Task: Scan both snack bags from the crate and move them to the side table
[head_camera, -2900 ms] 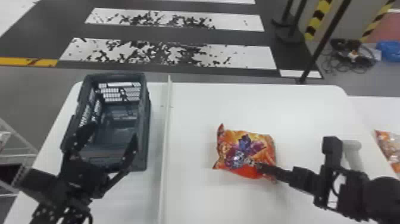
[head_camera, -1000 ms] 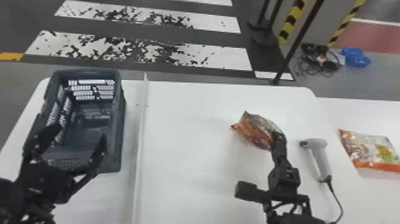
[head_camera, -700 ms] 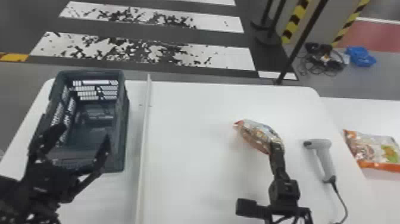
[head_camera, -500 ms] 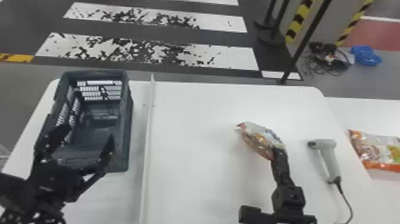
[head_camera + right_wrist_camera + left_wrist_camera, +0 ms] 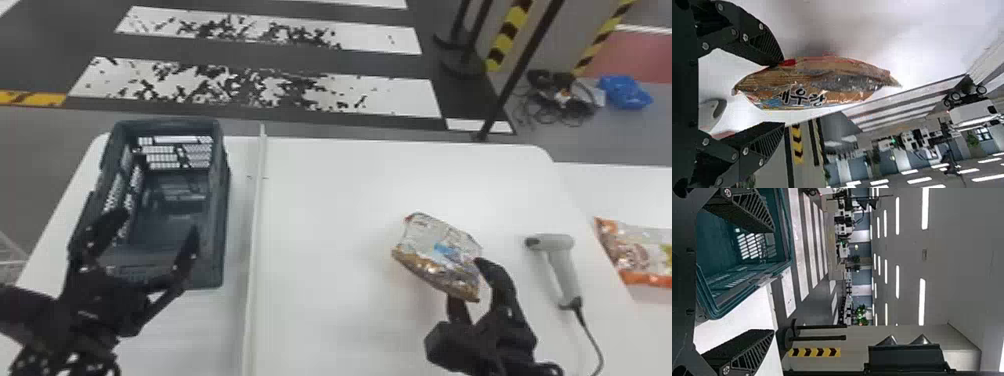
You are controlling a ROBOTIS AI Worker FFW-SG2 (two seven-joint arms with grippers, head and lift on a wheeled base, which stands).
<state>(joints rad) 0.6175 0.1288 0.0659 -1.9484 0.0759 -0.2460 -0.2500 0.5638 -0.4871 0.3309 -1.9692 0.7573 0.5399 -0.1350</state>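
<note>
Right gripper [image 5: 782, 93]: fingers well apart, nothing clamped. First snack bag [image 5: 437, 257] sits at those fingertips above the main table [image 5: 325, 190], tilted up; one finger laps its edge, the other stands off it. Can't tell if that finger touches, or if the bag's lower edge rests on the table. Left gripper [image 5: 157, 224] idle over the near end of the crate, fingers spread, holding nothing.

Progress: likely past halfway. Both bags out of the crate, one already on the side table, this one still to go. Scan of either: can't confirm. Probably left: get a grip on this bag, scan if needed, carry over. Loose slanted bag could tip or slide off the fingers.

Bag looks plump, crinkled, shiny; silvery white face with a blue patch, brown-orange side, dark lettering on that side, pointed far corner in the right wrist view. Likely soft and slippery.

Hand scanner [image 5: 565, 275] lies on the main table beside the right gripper, cord trailing off. Crate [image 5: 220, 200] at robot's left, past the white divider [image 5: 256, 225]. Second snack bag [image 5: 645, 255] lies flat on the side table [image 5: 620, 187], orange and white with a bit of green.
</note>
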